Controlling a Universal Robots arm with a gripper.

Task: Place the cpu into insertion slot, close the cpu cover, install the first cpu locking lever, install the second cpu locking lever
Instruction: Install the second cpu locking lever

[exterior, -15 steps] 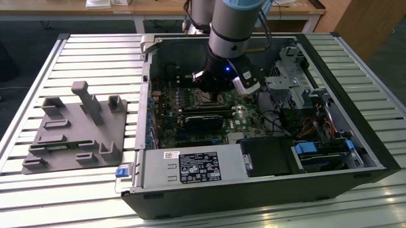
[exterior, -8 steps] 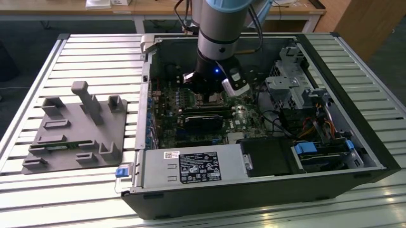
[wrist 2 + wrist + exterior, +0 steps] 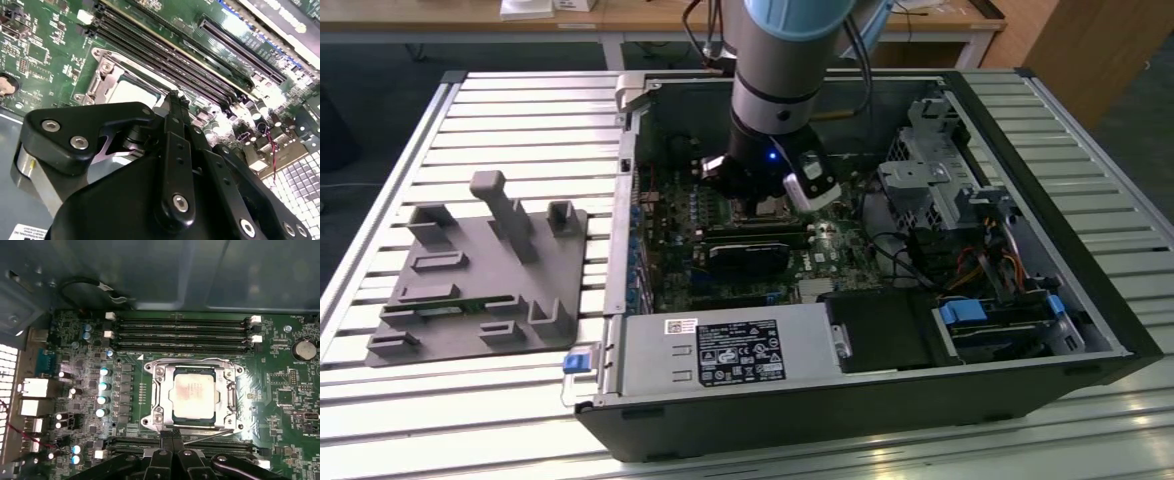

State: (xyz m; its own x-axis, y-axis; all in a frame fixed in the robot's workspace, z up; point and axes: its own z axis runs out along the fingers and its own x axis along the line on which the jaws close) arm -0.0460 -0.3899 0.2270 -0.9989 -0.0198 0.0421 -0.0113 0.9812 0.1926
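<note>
The cpu (image 3: 192, 392), a dull silver square, lies flat in the insertion slot (image 3: 152, 369) on the green motherboard. The cpu cover (image 3: 227, 390), a thin silvery frame, lies down around it. One wire locking lever (image 3: 190, 360) runs along the socket edge next to the memory slots. Another lever (image 3: 210, 434) lies slightly slanted along the opposite edge. My gripper (image 3: 172, 440) is shut, its black fingertips pressed together right at that slanted lever; I cannot tell whether they touch it. In the second wrist view the gripper (image 3: 172, 100) hovers just over the socket beside the cpu (image 3: 132, 92). The arm (image 3: 767, 120) reaches down into the open computer case.
Long memory slots (image 3: 180, 332) flank the socket, with capacitors (image 3: 102, 385) and a coin battery (image 3: 304, 349) nearby. Inside the case stand a power supply (image 3: 720, 350) and a drive cage (image 3: 934, 170). A grey fixture plate (image 3: 480, 270) rests on the slatted table at the exterior view's left.
</note>
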